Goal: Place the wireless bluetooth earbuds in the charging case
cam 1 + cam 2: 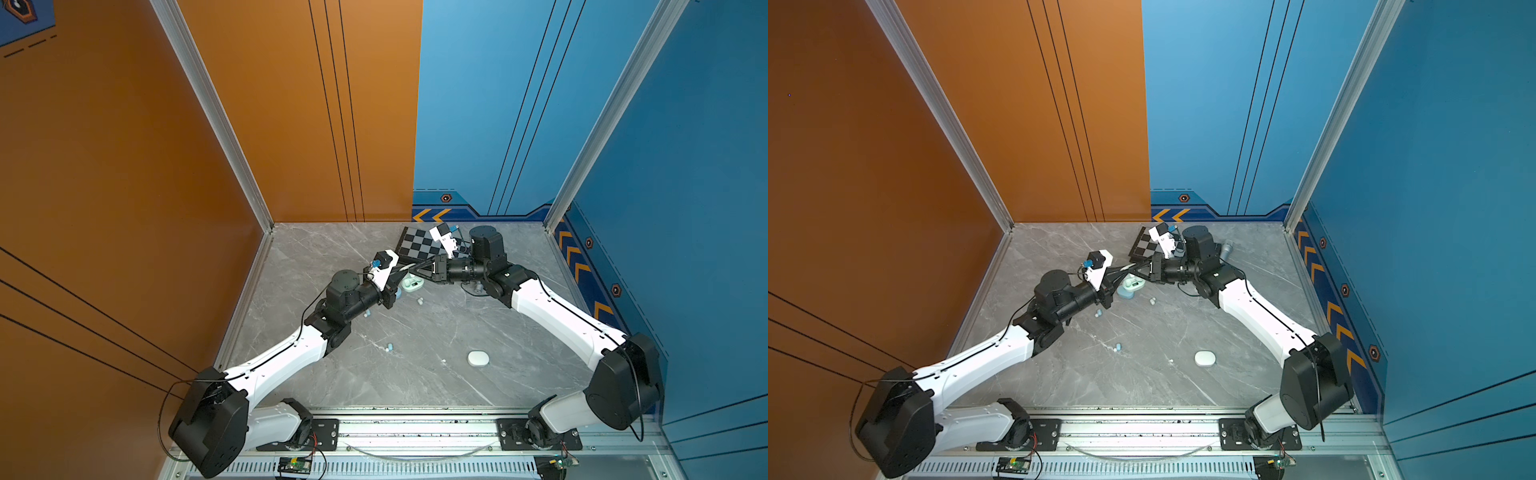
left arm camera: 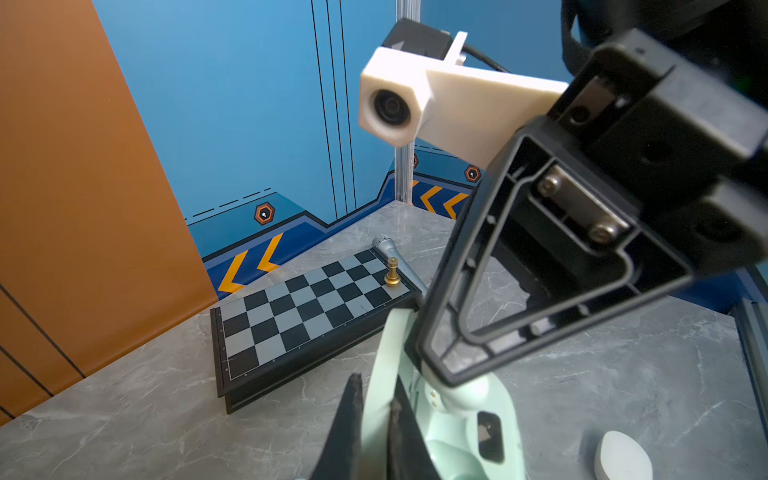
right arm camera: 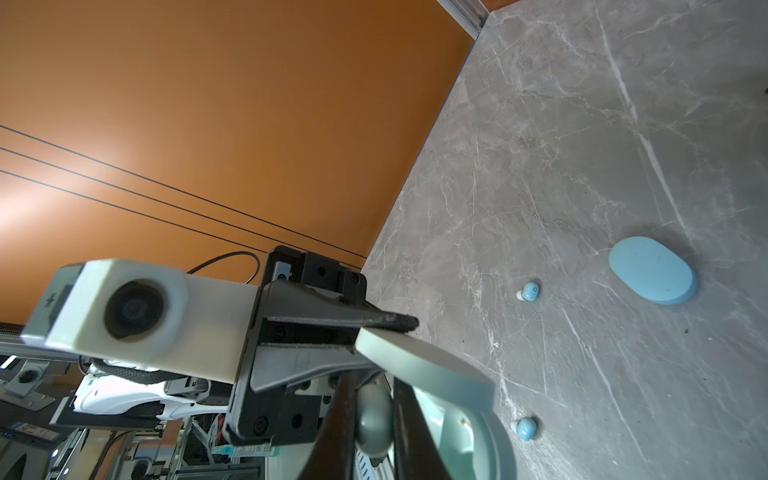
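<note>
- Gripping a pale green earbud [image 3: 372,419] in the right end effector [image 3: 372,390], jaws pinched nearly closed on it, tip down at the open mint charging case [image 2: 457,440].
- Clamping that case's raised lid [image 2: 386,353] edgewise in the left end effector [image 2: 375,397], jaws closed tight on it.
- Press straight down into the well; let go only once seated flush, not perched on the rim.
- Hold the lid firm meanwhile, to stop the case tipping or swinging in the air.
- Withdraw upward, never sideways toward the blue case [image 1: 1125,293] on the desk below it at 8 o'clock.
- Look next, probably, to a loose bud [image 1: 419,301] at 5 o'clock of the mint case, then a pair of light blue buds [image 1: 390,347] farther off at 6 o'clock.
- Leave the chessboard [image 1: 419,245] at 12 o'clock alone.
</note>
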